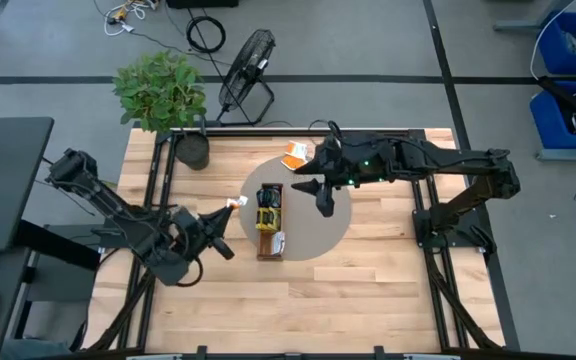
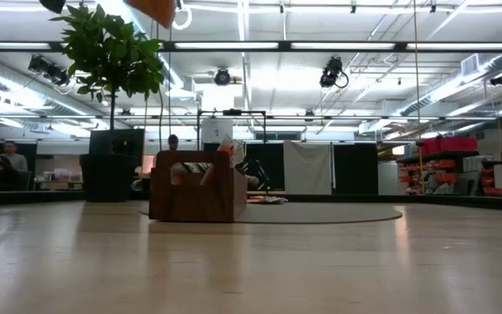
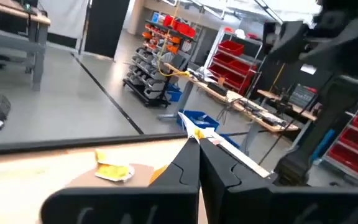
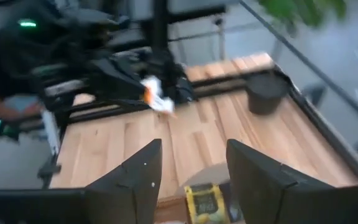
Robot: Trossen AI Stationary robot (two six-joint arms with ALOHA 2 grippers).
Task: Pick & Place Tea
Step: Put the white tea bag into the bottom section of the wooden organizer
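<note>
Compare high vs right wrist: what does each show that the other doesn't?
High only: both arms whole, the loose sachets at the mat's far edge, the floor fan, and the right gripper hanging over the mat beside the tray.

Right wrist only: a close look between its own spread fingers at a yellow sachet below.

Both: the left gripper pinching an orange-and-white sachet, and the black plant pot.

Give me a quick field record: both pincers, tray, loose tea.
left pincer: shut on an orange-and-white square tea sachet, left of the tray
right pincer: open, empty, right of the tray's far end
long narrow brown wooden tray: on round grey mat, holds yellow sachet
loose orange-and-white sachets: table's far side
</note>
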